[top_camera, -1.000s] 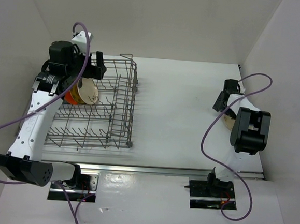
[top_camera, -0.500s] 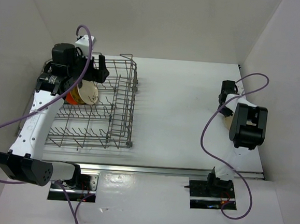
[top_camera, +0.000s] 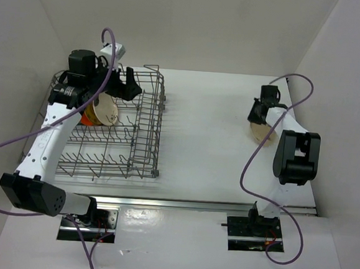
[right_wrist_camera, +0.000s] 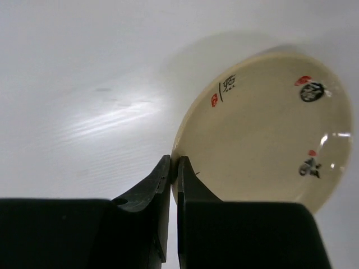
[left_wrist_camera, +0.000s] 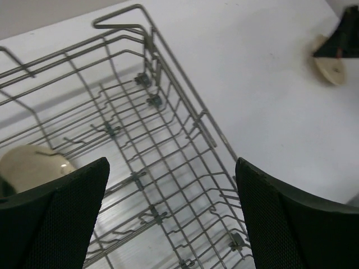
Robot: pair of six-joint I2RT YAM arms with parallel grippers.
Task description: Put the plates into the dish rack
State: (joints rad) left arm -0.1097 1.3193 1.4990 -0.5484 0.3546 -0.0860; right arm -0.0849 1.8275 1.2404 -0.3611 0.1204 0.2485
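- The white tabletop (top_camera: 210, 149) carries everything in view.
- The dish rack (top_camera: 158, 128), a grey wire basket with rows of upright tines, sits on the left half of the tabletop, partly under the left arm (top_camera: 46, 136).
- At least three plates stand on edge among the tines at the rack's left side. One is a cream plate (top_camera: 106, 111). Just behind it is a yellow-brown plate, and beyond that an orange plate (top_camera: 85, 117), mostly hidden by the arm.
- A marked cream plate (right_wrist_camera: 263, 140), with small dark and red marks on its face, is at the far right of the tabletop, well apart from the rack. Whether it lies flat or is tipped up on one edge is hard to tell from above.
- The left tool (left_wrist_camera: 171, 168) hangs above the far part of the rack, its fingers spread wide with nothing between them.
- The right tool (right_wrist_camera: 174, 165) is at the marked cream plate's rim. Its fingers are drawn almost together, leaving only a thin slit, and it appears to pinch that rim.
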